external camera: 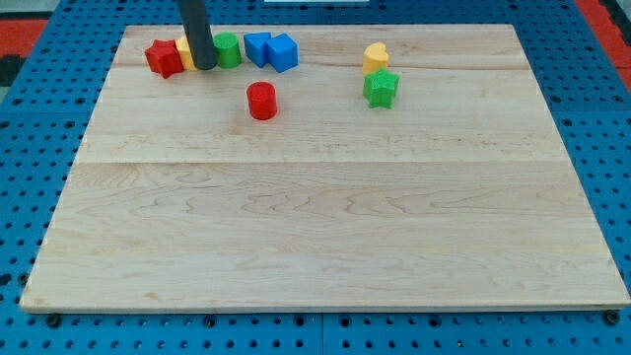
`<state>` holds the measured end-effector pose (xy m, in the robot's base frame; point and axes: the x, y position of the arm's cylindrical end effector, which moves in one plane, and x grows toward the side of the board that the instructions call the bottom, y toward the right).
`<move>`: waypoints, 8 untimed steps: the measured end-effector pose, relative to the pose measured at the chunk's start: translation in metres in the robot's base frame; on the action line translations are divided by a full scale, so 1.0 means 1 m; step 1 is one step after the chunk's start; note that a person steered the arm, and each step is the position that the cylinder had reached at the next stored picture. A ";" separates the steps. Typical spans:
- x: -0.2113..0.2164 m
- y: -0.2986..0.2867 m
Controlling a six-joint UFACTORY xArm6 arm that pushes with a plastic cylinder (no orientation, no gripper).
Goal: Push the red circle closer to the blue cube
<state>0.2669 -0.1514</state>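
The red circle [261,101] stands on the wooden board, below and a little left of the blue cube [282,52], with a gap between them. A second blue block [257,46] touches the cube's left side. My tip [205,66] is at the view's top left, between a yellow block [183,53] and a green block [228,49], up and to the left of the red circle and apart from it.
A red star [164,58] lies left of the yellow block. At the top right are a yellow block [376,57] and a green star [381,88] just below it. The board's top edge [394,27] is close behind the row.
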 end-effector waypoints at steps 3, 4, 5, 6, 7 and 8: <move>0.021 -0.081; 0.020 -0.082; 0.010 -0.071; 0.013 -0.074; 0.060 -0.040; 0.099 0.043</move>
<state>0.3661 -0.1085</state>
